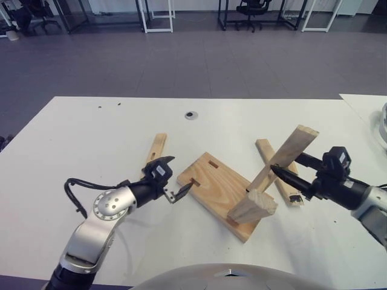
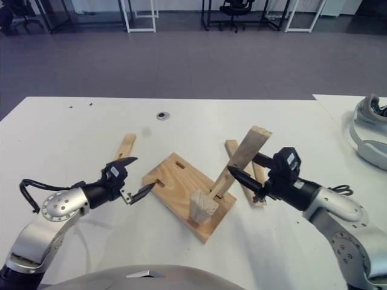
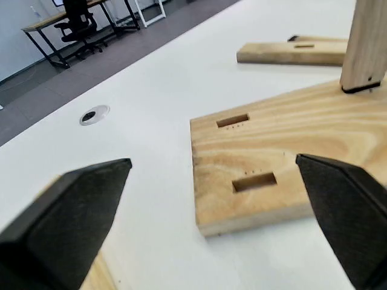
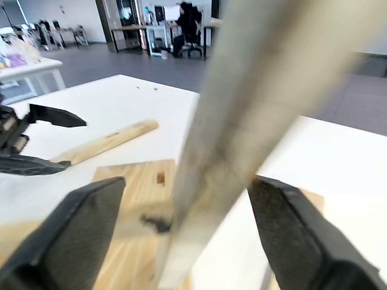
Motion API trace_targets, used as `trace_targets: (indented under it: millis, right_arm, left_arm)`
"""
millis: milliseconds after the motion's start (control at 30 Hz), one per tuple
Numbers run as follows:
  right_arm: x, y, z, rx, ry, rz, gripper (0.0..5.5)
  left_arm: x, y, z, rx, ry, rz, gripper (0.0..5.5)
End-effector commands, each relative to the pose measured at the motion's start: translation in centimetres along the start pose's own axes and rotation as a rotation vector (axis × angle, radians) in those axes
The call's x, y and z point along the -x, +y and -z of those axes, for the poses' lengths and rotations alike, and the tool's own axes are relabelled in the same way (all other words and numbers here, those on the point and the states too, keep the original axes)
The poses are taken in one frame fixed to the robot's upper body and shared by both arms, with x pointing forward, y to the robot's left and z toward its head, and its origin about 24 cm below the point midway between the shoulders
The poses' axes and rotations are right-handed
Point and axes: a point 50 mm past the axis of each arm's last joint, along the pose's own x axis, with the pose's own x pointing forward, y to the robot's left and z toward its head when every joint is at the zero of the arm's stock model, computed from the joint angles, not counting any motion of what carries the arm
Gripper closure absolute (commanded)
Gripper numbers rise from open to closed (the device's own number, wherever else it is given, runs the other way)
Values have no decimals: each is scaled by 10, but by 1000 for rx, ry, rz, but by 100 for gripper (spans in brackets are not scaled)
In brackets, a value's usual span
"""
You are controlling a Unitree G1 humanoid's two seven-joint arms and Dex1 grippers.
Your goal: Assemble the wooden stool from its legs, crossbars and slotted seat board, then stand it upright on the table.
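Left gripper (image 1: pixel 180 174) hangs low over the white table (image 1: pixel 91 133) with its two black fingers spread wide and nothing between them. It is just beside the left corner of the flat rectangular light-wood seat board (image 1: pixel 211 184), near the two slots cut there.

Right gripper (image 1: pixel 285 162) is only partly open. Its fingers stand on either side of the long slanted wooden leg (image 1: pixel 290 148), and the right wrist view shows a gap on the left side only, so it does not clamp the leg. This leg rises from the right part of the board and leans away to the right.

Another long wooden leg (image 1: pixel 254 205) stands at the near right end of the board. A flat wooden bar (image 1: pixel 265 151) lies on the table behind the slanted leg. Another narrow wooden bar with a rounded end (image 1: pixel 157 148) lies behind the left gripper.
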Motion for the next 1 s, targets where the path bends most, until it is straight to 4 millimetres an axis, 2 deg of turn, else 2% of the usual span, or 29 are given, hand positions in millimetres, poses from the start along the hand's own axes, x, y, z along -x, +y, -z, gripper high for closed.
trace_targets:
  millis: [33,100,200,267,333,433,533,600,667,733,800,867,933,1000]
  right_arm:
    - [18,-14,16,25,187,-80,183]
    - [-4,-30,31,107,213,-27,183]
    - [-39,-51,63,300,346,41,183]
    - [-58,-50,77,376,373,-26,183]
    - [-69,-48,87,424,399,-96,183]
    - [-86,-33,101,383,377,-179,183]
    - [-107,-25,107,364,334,-128,183]
    - [-116,-20,101,346,270,-57,183]
    - [-109,-25,86,320,198,108,183]
    - [-95,-29,73,290,164,270,183]
    - [-84,-16,58,189,80,397,183]
    - [-77,-1,46,62,-3,464,183]
    - [-73,6,42,-30,-18,490,183]
    - [-74,-1,49,-35,42,564,183]
  left_arm:
    - [-9,-10,12,-127,90,132,48]
    - [-17,-11,17,-176,117,169,48]
    - [-36,-9,22,-310,139,188,48]
    - [-46,-4,25,-411,157,180,48]
    - [-55,3,27,-438,150,145,48]
    - [-79,24,35,-487,191,-10,48]
    - [-104,36,35,-436,185,-107,48]
    - [-112,44,33,-376,172,-168,48]
    - [-95,53,37,-338,159,-224,48]
    - [-64,56,39,-294,157,-293,48]
    - [-28,50,34,-134,119,-404,48]
    - [-4,37,19,106,11,-522,48]
    - [4,24,-4,315,-135,-581,48]
    - [-1,21,-21,388,-191,-576,48]
